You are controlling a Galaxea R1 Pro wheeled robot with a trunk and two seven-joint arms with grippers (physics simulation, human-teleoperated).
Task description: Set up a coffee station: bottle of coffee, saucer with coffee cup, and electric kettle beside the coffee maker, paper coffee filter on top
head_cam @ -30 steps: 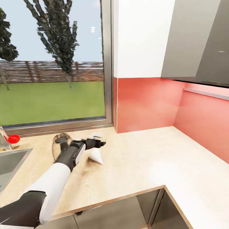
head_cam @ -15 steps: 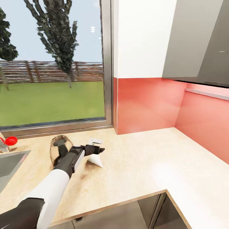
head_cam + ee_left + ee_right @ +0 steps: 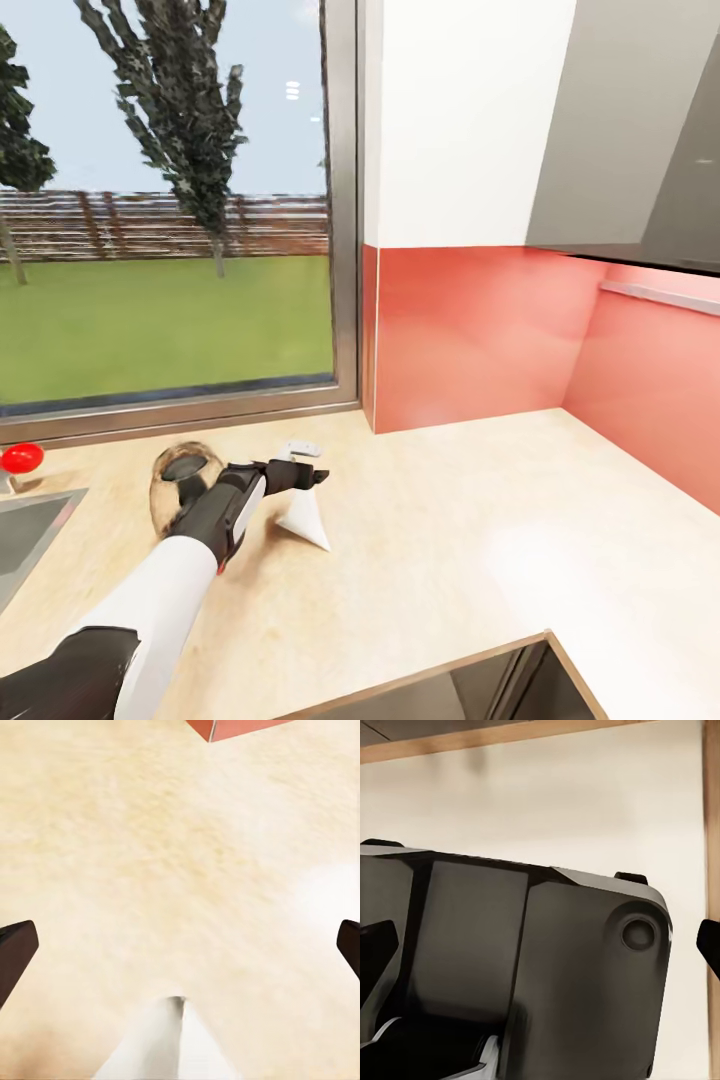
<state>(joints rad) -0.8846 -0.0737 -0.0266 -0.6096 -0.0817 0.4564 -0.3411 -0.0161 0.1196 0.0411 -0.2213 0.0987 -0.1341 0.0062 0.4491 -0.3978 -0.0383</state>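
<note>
Since a second ago the counter has spread outward in the head view while the trees outside stayed put, so my body has moved closer to the counter; against the counter itself, my left gripper (image 3: 312, 478) has crept a little closer to the paper coffee filter (image 3: 306, 518), which lies where it lay, while the red knob (image 3: 21, 458) and steel sink (image 3: 25, 535) have drifted toward the picture's left edge.

Going from the left: the sink is set into the kitchen countertop (image 3: 450, 560), with the red knob just behind it below the window (image 3: 170, 200). Next comes the electric kettle (image 3: 178, 480), rounded glass with a black lid, standing on the counter and partly covered by my left forearm. My left arm reaches forward past it, and the gripper hangs just above the filter's upper edge. In the left wrist view my fingertips (image 3: 16, 952) sit at the two far edges of the picture, so the jaws stand wide apart, holding nothing, with the filter (image 3: 169, 1042) lying on the pale wood between and below them. The small white thing (image 3: 302, 448) that shows just behind the gripper is part of the gripper itself. Further right the counter meets the red backsplash (image 3: 470, 330) in a corner.

My right gripper's (image 3: 540, 945) dark fingertips also show far apart, with a dark part of my own body beneath them.
</note>
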